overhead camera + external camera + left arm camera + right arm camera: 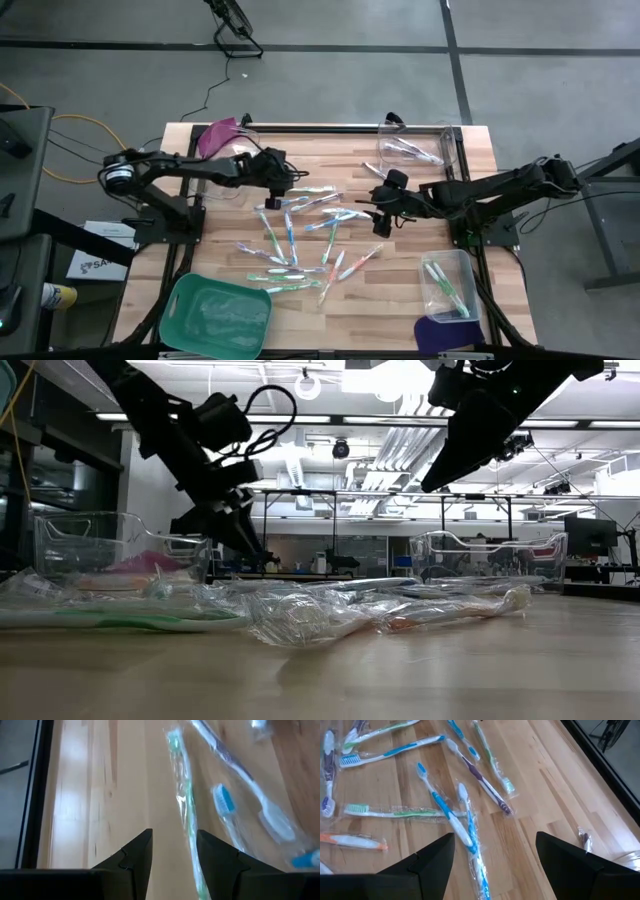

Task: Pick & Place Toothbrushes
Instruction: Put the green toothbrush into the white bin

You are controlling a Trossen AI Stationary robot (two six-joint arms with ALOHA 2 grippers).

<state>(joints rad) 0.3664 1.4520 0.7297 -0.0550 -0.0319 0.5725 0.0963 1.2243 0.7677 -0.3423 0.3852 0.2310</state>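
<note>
Several wrapped toothbrushes (305, 235) lie scattered flat on the middle of the wooden table. My left gripper (272, 197) is open and low over the left part of the pile. In the left wrist view a green-handled toothbrush (184, 805) runs along beside one finger of the gripper (173, 845), with bare table in the gap. My right gripper (380, 222) is open wide and held higher, over the pile's right part. In its wrist view two blue toothbrushes (462, 827) lie below the gripper (495, 847). Both grippers are empty.
A clear bin (420, 148) with toothbrushes stands far right, another (447, 285) near right beside a purple lid (440, 335). A green tub (217, 312) stands near left. A clear bin with a purple lid (215, 140) stands far left.
</note>
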